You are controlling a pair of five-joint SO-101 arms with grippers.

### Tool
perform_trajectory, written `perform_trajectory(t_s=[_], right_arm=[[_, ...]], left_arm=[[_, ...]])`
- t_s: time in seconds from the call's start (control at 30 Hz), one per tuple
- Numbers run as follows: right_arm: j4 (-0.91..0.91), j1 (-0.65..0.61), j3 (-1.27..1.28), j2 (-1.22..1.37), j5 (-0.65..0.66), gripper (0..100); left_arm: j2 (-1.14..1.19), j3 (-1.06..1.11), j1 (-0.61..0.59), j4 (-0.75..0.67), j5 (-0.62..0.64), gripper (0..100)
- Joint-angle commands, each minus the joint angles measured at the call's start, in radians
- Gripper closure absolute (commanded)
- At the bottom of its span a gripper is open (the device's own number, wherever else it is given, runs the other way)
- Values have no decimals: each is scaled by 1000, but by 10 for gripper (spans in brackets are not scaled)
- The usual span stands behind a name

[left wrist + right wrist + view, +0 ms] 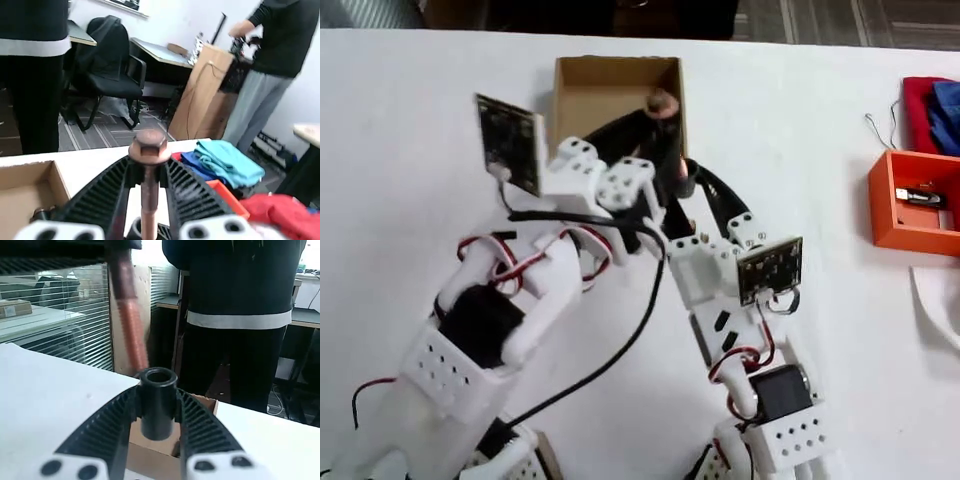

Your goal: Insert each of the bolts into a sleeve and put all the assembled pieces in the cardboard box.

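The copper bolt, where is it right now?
The bolt sits clamped in the left gripper above the cardboard box in the high view, its threaded end close by the mouth of the black sleeve held by the right gripper.

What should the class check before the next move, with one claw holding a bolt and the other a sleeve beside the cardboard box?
1. Left claw shut on the bolt: ok.
2. Right claw shut on the sleeve: ok.
3. Sleeve's bore open at the top: ok.
4. Bolt in line with the bore: not ok; it slants, with its tip at the rim's edge.
5. Bolt seated in the sleeve: not ok.
6. Cardboard box open and close by: ok.
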Motion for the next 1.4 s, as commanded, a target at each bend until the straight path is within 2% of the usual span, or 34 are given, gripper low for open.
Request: perform_trajectory(t_s=[0.0, 0.27, 0.83, 1.1, 1.3, 1.37], right_arm=[[-25, 12, -5, -21, 9, 975], [-25, 12, -5, -21, 9, 975], [-24, 12, -5, -21, 9, 975], [-24, 12, -5, -25, 9, 975], [-24, 12, -5, -24, 9, 975], [-24, 12, -5, -24, 9, 975]], left_arm=[[-3, -7, 26, -9, -78, 976], [5, -2, 6, -115, -149, 976], [97, -1, 11, -103, -147, 976], [91, 114, 21, -89, -147, 976], [92, 124, 25, -83, -147, 976], [92, 119, 23, -41, -149, 976]])
